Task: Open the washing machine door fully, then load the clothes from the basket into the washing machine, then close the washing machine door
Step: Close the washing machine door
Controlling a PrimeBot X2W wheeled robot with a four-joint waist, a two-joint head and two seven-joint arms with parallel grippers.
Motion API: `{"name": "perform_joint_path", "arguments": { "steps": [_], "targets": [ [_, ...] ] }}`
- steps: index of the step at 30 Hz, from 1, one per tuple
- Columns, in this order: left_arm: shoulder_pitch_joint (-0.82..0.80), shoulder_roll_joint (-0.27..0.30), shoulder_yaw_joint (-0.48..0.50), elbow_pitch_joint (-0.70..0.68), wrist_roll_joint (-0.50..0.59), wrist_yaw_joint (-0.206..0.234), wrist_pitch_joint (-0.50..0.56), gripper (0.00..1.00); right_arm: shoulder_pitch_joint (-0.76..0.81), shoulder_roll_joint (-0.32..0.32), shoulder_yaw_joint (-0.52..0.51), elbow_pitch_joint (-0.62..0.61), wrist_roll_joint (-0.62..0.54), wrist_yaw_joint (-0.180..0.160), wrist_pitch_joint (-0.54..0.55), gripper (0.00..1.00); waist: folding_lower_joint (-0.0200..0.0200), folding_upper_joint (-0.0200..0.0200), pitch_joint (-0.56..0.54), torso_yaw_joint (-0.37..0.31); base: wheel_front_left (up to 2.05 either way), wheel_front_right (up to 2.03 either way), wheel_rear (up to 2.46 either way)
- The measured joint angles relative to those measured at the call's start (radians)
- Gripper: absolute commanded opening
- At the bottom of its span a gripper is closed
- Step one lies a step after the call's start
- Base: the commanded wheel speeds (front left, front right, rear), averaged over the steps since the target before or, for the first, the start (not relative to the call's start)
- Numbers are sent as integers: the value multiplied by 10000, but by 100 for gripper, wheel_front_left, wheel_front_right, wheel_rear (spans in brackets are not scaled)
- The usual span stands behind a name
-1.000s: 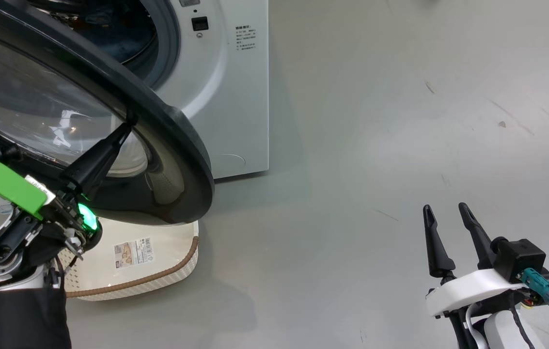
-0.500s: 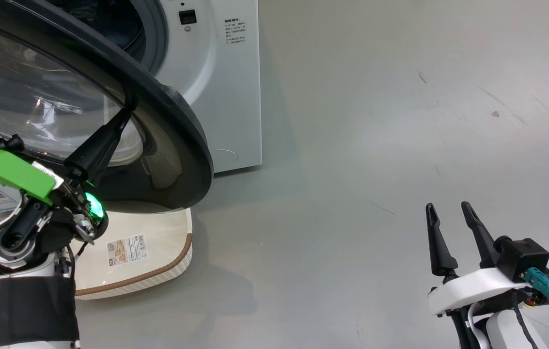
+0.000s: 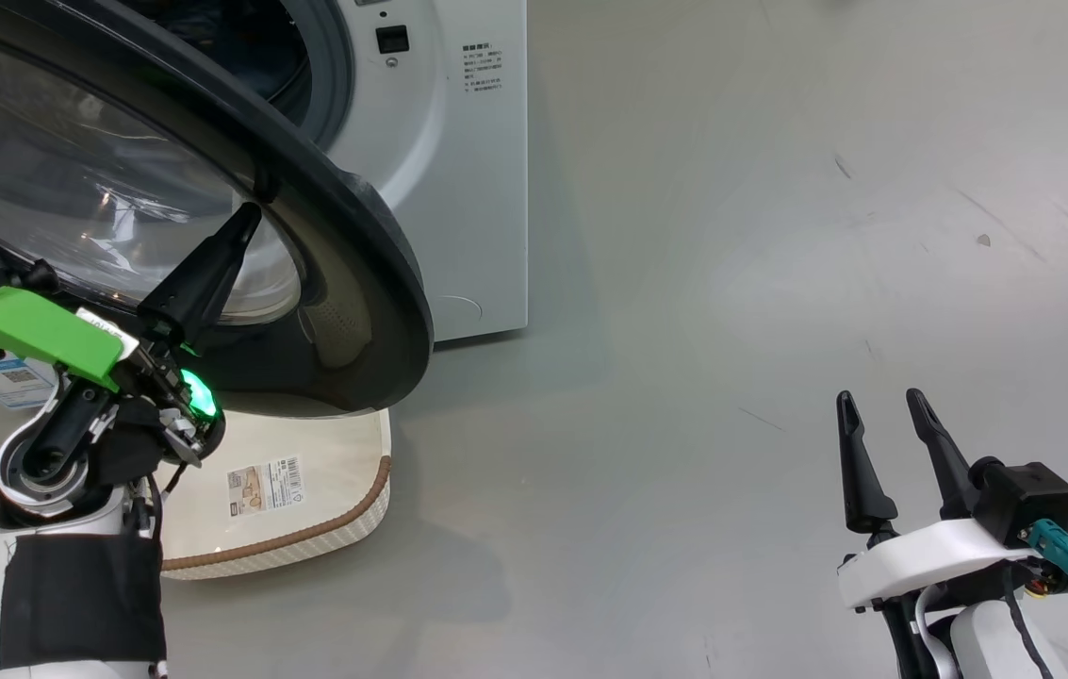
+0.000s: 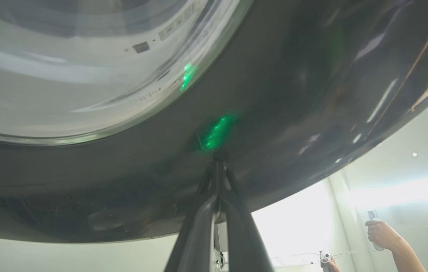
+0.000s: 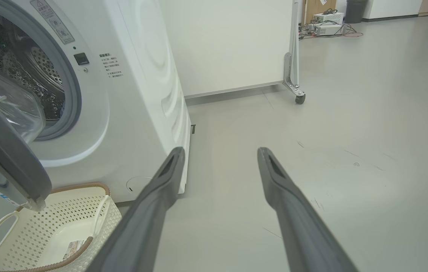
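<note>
The washing machine (image 3: 458, 189) (image 5: 142, 94) stands at the upper left with its door (image 3: 373, 273) (image 5: 6, 158) swung partway out over the basket. My left gripper (image 3: 251, 212) (image 4: 217, 164) is shut, and its joined tips rest against the door's (image 4: 293, 94) glossy black ring just outside the glass bowl. The cream basket (image 3: 336, 528) (image 5: 112, 215) sits on the floor under the door, with a label on its bottom. The steel drum (image 5: 44, 75) shows through the opening; the clothes are hidden from view. My right gripper (image 3: 878, 396) (image 5: 220, 151) hangs open at the lower right, holding nothing.
Bare grey floor (image 3: 731, 283) stretches to the right of the machine. A white rolling partition (image 5: 293, 56) and cabled equipment (image 5: 327, 22) stand at the back. In the left wrist view a person's hand (image 4: 380, 234) holds a controller at the lower right.
The head camera has shifted slightly. My left gripper stays shut with its tips against the door ring. The right gripper has not moved.
</note>
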Motion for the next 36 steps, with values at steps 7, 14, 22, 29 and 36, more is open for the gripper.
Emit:
{"name": "perform_joint_path", "arguments": {
  "steps": [7,14,22,29,36],
  "targets": [
    [355,-10,-207,-8,-155,0,-410,0,29,2,-146,21,10,0,-2,100,0,0,-342,322,0,0,0],
    [992,-8,-328,-13,-303,0,-759,0,102,2,-201,75,10,4,-2,100,0,0,-752,697,0,0,0],
    [1786,-6,-456,-88,-476,0,-1091,0,486,6,-238,182,15,8,-2,100,-1,0,-1316,1074,0,0,0],
    [2324,6,-293,-598,219,0,-1695,100,639,17,-174,182,100,17,-2,100,-1,0,-1627,1297,0,0,0],
    [2471,211,-387,-1536,1664,0,-2545,100,653,17,-180,144,100,19,-2,100,0,0,-1661,1338,0,0,0]
  ]
}}
